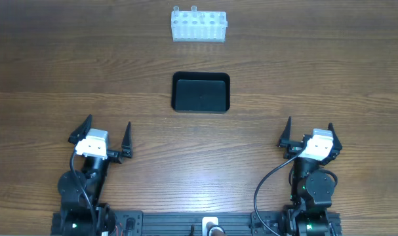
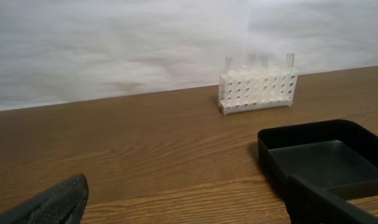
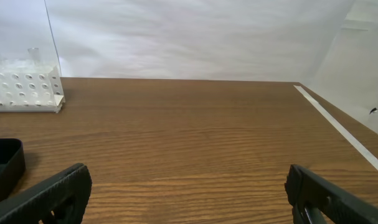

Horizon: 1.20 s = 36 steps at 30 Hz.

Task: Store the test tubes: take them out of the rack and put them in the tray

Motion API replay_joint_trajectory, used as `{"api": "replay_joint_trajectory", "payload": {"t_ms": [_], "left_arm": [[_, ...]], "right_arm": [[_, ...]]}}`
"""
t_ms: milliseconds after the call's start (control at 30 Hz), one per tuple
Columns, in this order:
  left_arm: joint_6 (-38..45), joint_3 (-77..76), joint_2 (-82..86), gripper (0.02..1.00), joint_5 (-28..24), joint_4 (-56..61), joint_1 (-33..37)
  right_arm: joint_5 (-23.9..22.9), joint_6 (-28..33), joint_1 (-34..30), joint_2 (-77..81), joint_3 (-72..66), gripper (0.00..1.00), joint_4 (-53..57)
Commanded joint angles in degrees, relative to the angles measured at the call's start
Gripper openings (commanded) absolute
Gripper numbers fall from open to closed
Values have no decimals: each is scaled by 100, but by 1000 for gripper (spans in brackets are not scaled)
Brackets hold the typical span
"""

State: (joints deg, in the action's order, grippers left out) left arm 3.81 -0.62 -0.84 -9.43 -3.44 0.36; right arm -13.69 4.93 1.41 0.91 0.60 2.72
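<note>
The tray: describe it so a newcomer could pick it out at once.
On the wooden table, look at the middle, in front of the white test tube rack at the far edge. The tray lies there, apart from the rack: shallow, black, round-cornered and empty, while the rack is white.

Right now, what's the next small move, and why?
Probably reach the left gripper toward the rack. Both it and the right gripper sit open and empty near the bases, the tray is empty, and the tubes stand in the rack.
</note>
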Motion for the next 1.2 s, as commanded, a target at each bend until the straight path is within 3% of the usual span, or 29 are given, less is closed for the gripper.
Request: {"api": "replay_joint_trajectory", "payload": {"t_ms": [33, 533, 667, 867, 1200], "left_arm": [[-44, 28, 46, 1000, 50, -11, 28], [-44, 28, 39, 1000, 48, 63, 13], [-98, 11, -284, 998, 50, 970, 13], [-354, -815, -1834, 998, 42, 1993, 13], [-450, -3779, -5678, 998, -28, 2063, -249]], "right_arm": [[-94, 2, -37, -26, -28, 993, 7], [-94, 2, -35, -26, -28, 993, 7], [-96, 4, -35, -26, -28, 991, 4], [-94, 4, -35, -26, -28, 993, 7], [-94, 4, -35, -26, -28, 991, 7]]}}
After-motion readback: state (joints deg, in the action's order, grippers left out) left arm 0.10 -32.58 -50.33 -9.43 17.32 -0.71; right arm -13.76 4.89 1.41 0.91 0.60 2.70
